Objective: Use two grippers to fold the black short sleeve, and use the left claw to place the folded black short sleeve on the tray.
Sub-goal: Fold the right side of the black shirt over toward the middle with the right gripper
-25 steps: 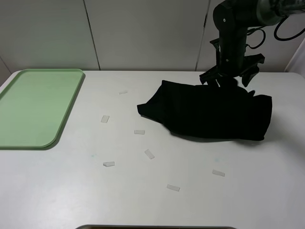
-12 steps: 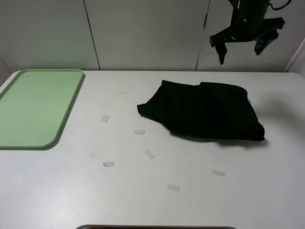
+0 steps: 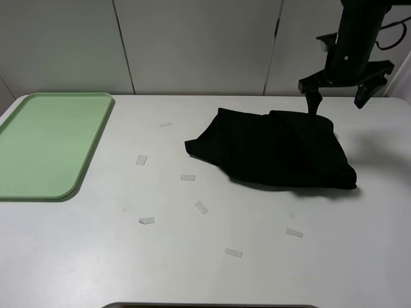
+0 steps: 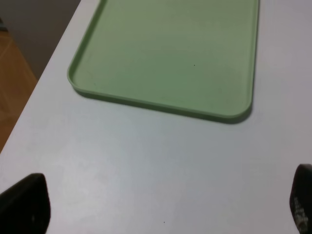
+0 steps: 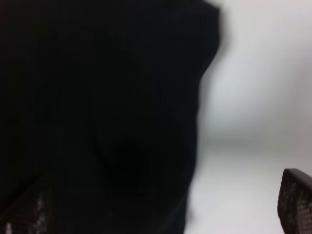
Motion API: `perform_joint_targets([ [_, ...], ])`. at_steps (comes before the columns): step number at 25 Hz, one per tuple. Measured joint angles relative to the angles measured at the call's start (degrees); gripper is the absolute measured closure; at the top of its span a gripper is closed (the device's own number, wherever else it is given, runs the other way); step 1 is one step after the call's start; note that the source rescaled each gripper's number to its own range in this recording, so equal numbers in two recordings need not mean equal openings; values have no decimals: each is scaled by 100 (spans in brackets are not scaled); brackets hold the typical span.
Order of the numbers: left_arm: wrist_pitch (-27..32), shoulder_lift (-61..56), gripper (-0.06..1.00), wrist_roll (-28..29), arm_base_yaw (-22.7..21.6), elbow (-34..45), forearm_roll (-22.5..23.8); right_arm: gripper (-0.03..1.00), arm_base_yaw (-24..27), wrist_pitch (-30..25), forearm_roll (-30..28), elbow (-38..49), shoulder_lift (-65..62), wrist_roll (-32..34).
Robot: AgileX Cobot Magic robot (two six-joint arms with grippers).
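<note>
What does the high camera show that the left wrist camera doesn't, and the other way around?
Only the high view shows the black short sleeve heaped on the table, the right gripper near its far edge with jaws open, and pale strips scattered on the tabletop. Only the left wrist view shows the left gripper, jaws open, and brown floor beside the table. Both show the tray, nothing on it, and the white table.

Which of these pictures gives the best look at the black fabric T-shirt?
The exterior high view: the whole bundled black fabric T-shirt lies on the white table. The right wrist view shows only a blurred close-up of one edge. The left wrist view misses it, showing the pale green plastic tray.
</note>
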State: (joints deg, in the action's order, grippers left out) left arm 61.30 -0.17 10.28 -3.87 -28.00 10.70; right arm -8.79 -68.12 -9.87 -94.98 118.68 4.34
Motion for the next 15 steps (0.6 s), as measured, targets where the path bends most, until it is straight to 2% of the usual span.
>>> perform_joint_targets([
  [5, 0, 0, -4, 0, 0, 0, 0, -3, 0, 918, 457, 854, 0, -47],
  [9, 0, 0, -4, 0, 0, 0, 0, -3, 0, 1598, 987, 1208, 7, -240],
  [11, 0, 0, -4, 0, 0, 0, 0, -3, 0, 1730, 1213, 1224, 98, -340],
  [15, 0, 0, -4, 0, 0, 0, 0, -3, 0, 1914, 1283, 1237, 433, -434],
])
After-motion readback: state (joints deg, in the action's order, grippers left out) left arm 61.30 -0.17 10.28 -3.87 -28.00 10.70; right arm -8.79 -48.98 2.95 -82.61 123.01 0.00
